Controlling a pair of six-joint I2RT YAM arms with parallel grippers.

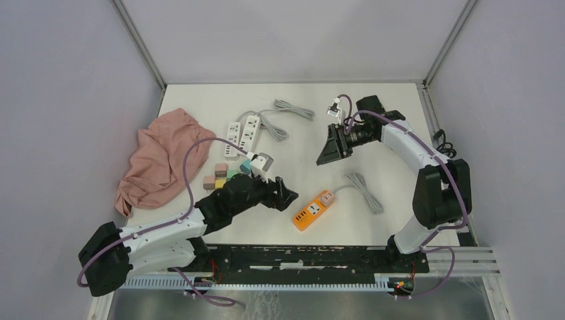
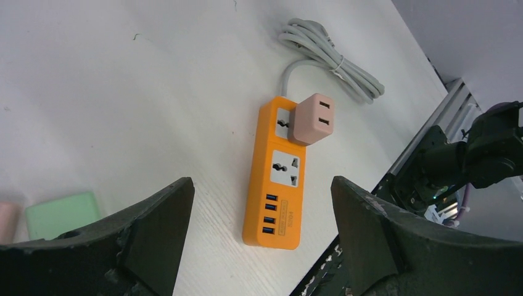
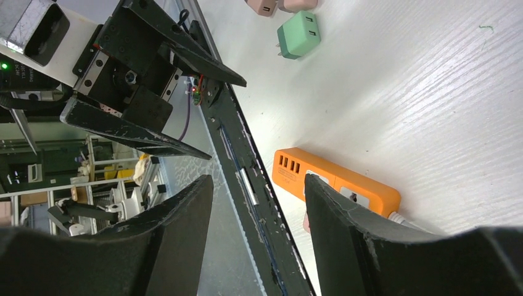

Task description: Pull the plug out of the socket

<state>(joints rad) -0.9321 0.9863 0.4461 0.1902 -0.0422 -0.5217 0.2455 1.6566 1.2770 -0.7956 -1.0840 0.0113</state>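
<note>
I'm hovering my left gripper [image 1: 287, 194] with its fingers spread wide, pinching nothing. The pink plug [image 2: 313, 119] is sitting in the cable-end socket of the orange power strip [image 2: 273, 206] just beside it. My right gripper [image 3: 258, 184] is hanging parted and empty, a short way off.

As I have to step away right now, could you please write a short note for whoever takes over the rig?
The left fingers are open and empty, beside the orange power strip without touching it.
The right fingers are open and empty, a short way back from the strip, near the middle of the table.
The pink plug sits in the socket at the strip's cord end, near the table's front edge.
Done: nothing yet.
Left: grip the plug, probably steady the strip, and pull the plug out.
</note>
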